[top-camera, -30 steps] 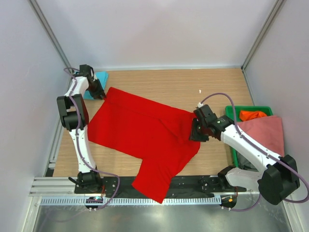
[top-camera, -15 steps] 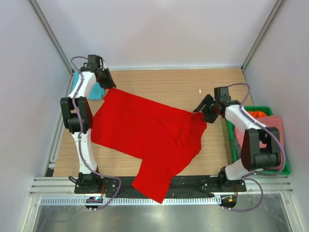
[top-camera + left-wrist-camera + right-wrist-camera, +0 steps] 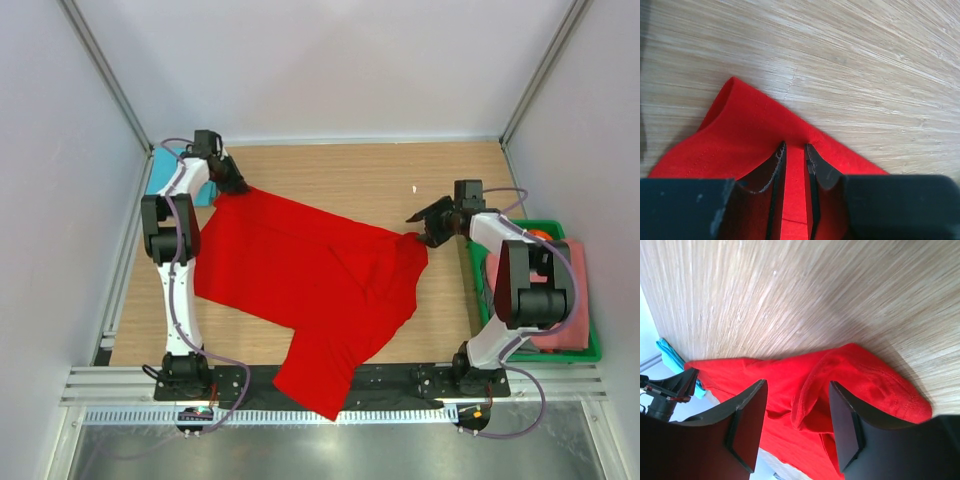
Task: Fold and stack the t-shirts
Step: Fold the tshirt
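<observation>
The red t-shirt [image 3: 300, 270] lies spread across the middle of the worktop [image 3: 340, 175], with one end hanging over the near edge.

Left gripper [image 3: 795, 146]: jaws closed on a fold at the shirt's far-left corner.

Right gripper [image 3: 797, 384]: jaws spread, clamping nothing, over the shirt's bunched corner toward the right edge.

The turquoise t-shirt [image 3: 163, 168], in the far-left corner, is largely hidden by the left arm.

At the right edge, the green crate [image 3: 476, 265] holds a salmon t-shirt [image 3: 565, 300] and an orange t-shirt [image 3: 541, 235]. The right arm partly covers both.

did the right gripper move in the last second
Yes. The right gripper shifted up the view and slightly right, ending closer to the green crate's far corner.
</observation>
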Available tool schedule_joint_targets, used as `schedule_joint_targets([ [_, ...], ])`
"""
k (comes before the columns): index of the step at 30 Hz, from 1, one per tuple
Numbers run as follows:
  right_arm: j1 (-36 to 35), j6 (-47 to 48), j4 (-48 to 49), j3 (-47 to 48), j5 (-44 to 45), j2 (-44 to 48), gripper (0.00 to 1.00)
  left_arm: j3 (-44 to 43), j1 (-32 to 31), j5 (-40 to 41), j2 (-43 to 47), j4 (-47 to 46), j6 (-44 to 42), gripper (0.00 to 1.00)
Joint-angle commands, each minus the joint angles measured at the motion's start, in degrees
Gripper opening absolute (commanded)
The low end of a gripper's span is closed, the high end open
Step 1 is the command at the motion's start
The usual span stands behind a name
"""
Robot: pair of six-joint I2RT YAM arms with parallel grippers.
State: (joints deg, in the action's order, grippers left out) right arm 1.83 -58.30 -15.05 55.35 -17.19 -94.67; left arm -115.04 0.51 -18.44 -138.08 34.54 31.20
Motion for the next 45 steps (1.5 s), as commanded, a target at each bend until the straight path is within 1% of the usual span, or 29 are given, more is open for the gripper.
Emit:
schedule_joint_targets([
  [1, -0.07, -3.31, 1.43, 0.11, -0.92, -0.86, 0.57, -2.82, 0.01, 0.42, -0.96, -0.18, 0.53, 0.21],
  [4, -0.07, -3.92, 2.30, -0.59, -0.74, -2.00, 0.56, -3.08, 0.01, 0.59, -1.49, 0.34, 0.44, 0.21],
  [5, -0.07, -4.01, 2.83, -0.68, -0.74, -2.53, 0.53, -3.08, 0.01, 0.86, -1.66, 0.52, 0.35, 0.21],
  [8, 0.02, -3.22, 1.87, 0.01, -0.30, -3.85, 0.50, -3.08, 0.10, 1.03, -2.10, 1.22, 0.00, 0.21],
  [11, 0.28, -0.77, -0.94, -0.33, 2.41, -2.72, 0.45, -3.08, 0.10, 1.47, -2.19, 1.75, -0.53, 0.21],
  [13, 0.81, 1.17, -1.12, -1.29, 3.30, -2.27, 0.42, -3.08, 0.10, 1.39, -2.28, 1.93, -0.53, 0.21],
  [16, 1.16, 4.06, -0.95, -1.83, 4.44, -2.18, 0.33, -2.91, 0.01, 1.39, -2.46, 1.93, -0.44, 0.21],
  [18, 1.16, 6.35, -2.17, -1.30, 7.06, -1.57, 0.24, -2.82, 0.01, 1.47, -2.46, 1.93, -0.35, 0.21],
  [19, 1.25, 9.06, -2.53, -1.21, 7.87, -1.31, 0.20, -2.82, 0.19, 1.39, -2.46, 1.93, -0.35, 0.21],
  [20, 1.25, 10.48, -2.96, -0.86, 8.66, -0.87, 0.12, -2.82, 0.10, 1.47, -2.54, 1.93, -0.44, 0.21],
  [22, 1.34, 15.64, -1.83, -1.03, 10.68, 0.36, 0.02, -2.82, 0.19, 1.56, -2.81, 1.93, -0.53, 0.21],
  [23, 1.34, 18.20, 0.00, -1.21, 11.21, 0.71, 0.01, -2.90, 0.36, 1.65, -2.81, 1.93, -0.53, 0.21],
  [24, 1.34, 20.23, 1.32, -1.47, 11.56, 1.07, 0.01, -2.91, 0.28, 1.56, -2.89, 1.93, -0.53, 0.21],
  [25, 1.34, 24.86, 2.73, -1.91, 11.74, 1.68, 0.01, -2.91, 0.36, 1.65, -3.07, 1.84, -0.61, 0.21],
  [29, 1.34, 30.08, 4.24, -2.09, 10.34, 0.63, 0.01, -3.17, 0.37, 1.56, -3.16, 1.93, -0.97, 0.20],
  [32, 1.25, 30.18, 5.12, -3.84, 9.54, 0.55, 0.02, -2.64, 0.36, 1.47, -2.55, 1.93, -1.14, 0.20],
  [34, 1.25, 30.18, 4.07, -3.41, 9.89, -0.24, 0.04, -2.38, 0.37, 0.69, -1.58, 1.93, -1.14, 0.21],
  [36, 1.25, 30.18, 2.13, -2.36, 9.90, -1.47, 0.06, -1.68, 0.37, 0.24, 0.34, 1.84, -0.97, 0.24],
  [37, 1.25, 30.00, 1.52, -1.92, 10.07, -1.91, 0.09, -1.50, 0.28, -0.02, 1.23, 1.84, -0.97, 0.26],
  [39, 1.25, 29.83, 0.02, -0.95, 10.34, -2.53, 0.10, -0.88, 0.19, -1.07, 3.16, 1.49, -0.70, 0.32],
  [41, 1.25, 29.91, -1.73, 0.28, 10.95, -2.27, 0.13, -0.53, 0.10, -1.95, 6.50, 1.58, -0.18, 0.35],
  [42, 1.16, 29.91, -2.70, 0.80, 12.26, -1.66, 0.16, 0.34, 0.01, -2.30, 7.73, 1.58, 0.09, 0.36],
  [43, 1.25, 29.91, -3.92, 1.59, 12.96, -1.39, 0.28, 1.13, 0.01, -2.48, 10.70, 1.40, 0.61, 0.38],
  [44, 1.25, 29.74, -7.94, 3.86, 13.75, -1.13, 0.34, 2.01, 0.01, -2.66, 12.29, 1.58, 0.88, 0.39],
  [45, 1.25, 29.56, -10.24, 5.19, 15.07, -0.87, 0.40, 4.89, -1.90, -2.57, 13.88, 1.32, 1.14, 0.40],
])
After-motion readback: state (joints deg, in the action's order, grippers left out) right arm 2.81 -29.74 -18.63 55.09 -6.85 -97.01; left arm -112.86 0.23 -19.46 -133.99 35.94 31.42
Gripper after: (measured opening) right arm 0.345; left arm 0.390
